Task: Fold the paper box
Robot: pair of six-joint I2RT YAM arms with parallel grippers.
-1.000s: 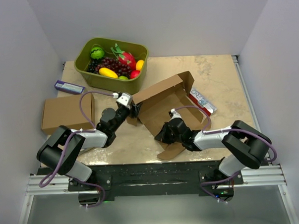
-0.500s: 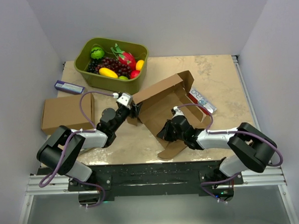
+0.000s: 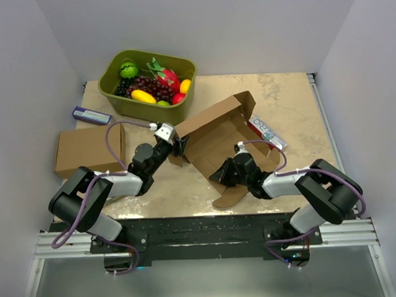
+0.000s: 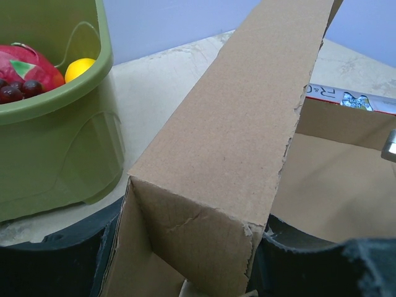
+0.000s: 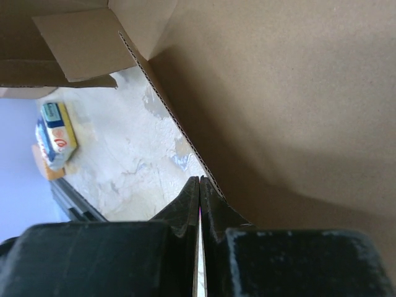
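Paper box (image 3: pixel 211 142), side wall gripped between left jaws (contact itself hidden); right jaws closed, empty.

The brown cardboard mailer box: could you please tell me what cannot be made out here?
- Top view: left gripper fingertips, behind the wall of the brown cardboard mailer box.
- Right wrist view: whether the shut right gripper touches the box edge; its fingers cover the contact.
- Left wrist view: box floor, mostly blocked by that wall.
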